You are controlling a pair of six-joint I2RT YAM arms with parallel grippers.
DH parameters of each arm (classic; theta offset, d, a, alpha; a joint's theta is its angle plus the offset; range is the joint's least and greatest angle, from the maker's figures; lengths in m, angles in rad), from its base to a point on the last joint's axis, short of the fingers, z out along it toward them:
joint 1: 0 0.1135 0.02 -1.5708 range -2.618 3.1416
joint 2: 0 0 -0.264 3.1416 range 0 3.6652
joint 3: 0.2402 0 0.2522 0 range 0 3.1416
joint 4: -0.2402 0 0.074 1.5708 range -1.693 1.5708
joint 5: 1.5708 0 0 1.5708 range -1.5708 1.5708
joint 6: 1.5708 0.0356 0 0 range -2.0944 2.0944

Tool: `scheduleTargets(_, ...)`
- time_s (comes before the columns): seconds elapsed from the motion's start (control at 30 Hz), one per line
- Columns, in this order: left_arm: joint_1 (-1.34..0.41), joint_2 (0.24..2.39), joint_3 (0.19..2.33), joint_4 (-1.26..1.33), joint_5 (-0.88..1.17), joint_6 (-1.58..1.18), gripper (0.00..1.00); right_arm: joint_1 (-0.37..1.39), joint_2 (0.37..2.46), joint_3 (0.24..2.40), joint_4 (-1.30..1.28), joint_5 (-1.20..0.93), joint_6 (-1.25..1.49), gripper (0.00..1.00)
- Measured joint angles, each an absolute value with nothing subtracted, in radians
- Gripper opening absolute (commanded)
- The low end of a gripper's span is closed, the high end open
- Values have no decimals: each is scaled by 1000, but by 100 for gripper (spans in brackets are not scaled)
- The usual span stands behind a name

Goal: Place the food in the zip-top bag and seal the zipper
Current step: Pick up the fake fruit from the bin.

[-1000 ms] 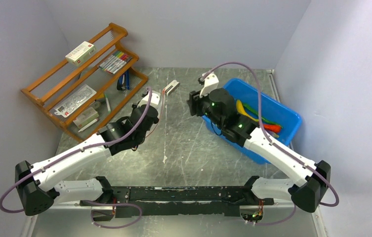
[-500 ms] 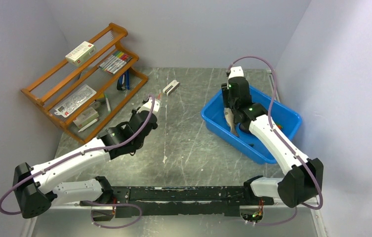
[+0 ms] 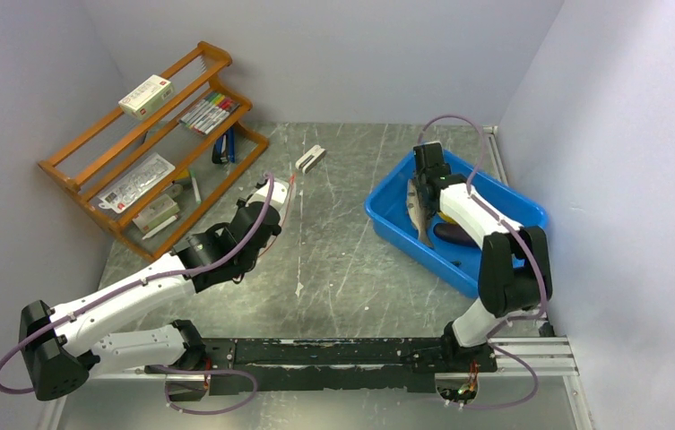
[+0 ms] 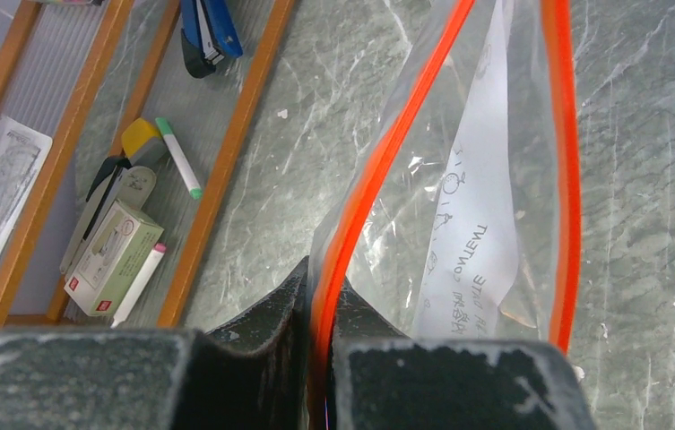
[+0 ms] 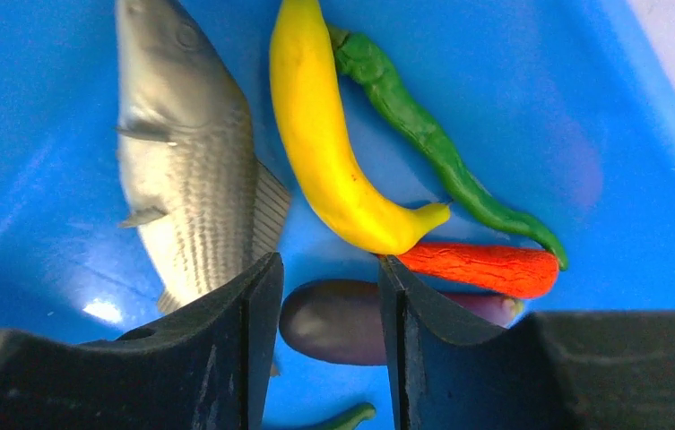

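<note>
The food all lies in the blue bin [image 3: 376, 216] near the right edge of the tabletop, toward the far right corner, so the step in hand looks like the first pick. The right hand [image 5: 326, 287] hovers over the bin with its fingers apart and nothing between them. The dark eggplant [image 5: 333, 327] sits directly in the gap. The fish [image 5: 186, 179] has its tail beside one finger, while the tip of the banana [image 5: 324, 152] and the end of the chili [image 5: 481, 269] crowd the other; the green pod [image 5: 423, 143] lies beyond them. A quarter turn of the hand before the descent, closing across the eggplant's short width, seems cleanest, with care that the far finger does not snag the chili or the banana tip. The left hand [image 4: 320, 358] is clamped on one lip of the zipper [image 4: 378, 161] left of the tabletop's middle, near the wooden rack [image 3: 73, 170]. The zip-top bag [image 4: 477, 224] hangs from it with its mouth gaping, the other lip free. It probably needs to be held steady and wide for the drop.
</note>
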State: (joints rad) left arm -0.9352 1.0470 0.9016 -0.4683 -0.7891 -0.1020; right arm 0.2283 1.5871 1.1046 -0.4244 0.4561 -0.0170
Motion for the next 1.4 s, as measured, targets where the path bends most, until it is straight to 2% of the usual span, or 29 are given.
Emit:
scheduleTargets(0.47, -935, 1045, 900, -468, -789, -104, 7, 152, 1811, 1195, -398, 457, -53, 52)
scheduleTargets(0.83, -935, 1045, 900, -468, -789, -105, 7, 133, 1889, 1218, -371, 385, -64, 51)
scheduleTargets(1.1, -935, 1045, 900, -468, -789, -104, 7, 125, 1929, 1243, -365, 356, -67, 39)
scheduleTargets(1.4, -935, 1046, 887, -465, -793, -101, 7, 124, 1903, 1243, -381, 336, -52, 37)
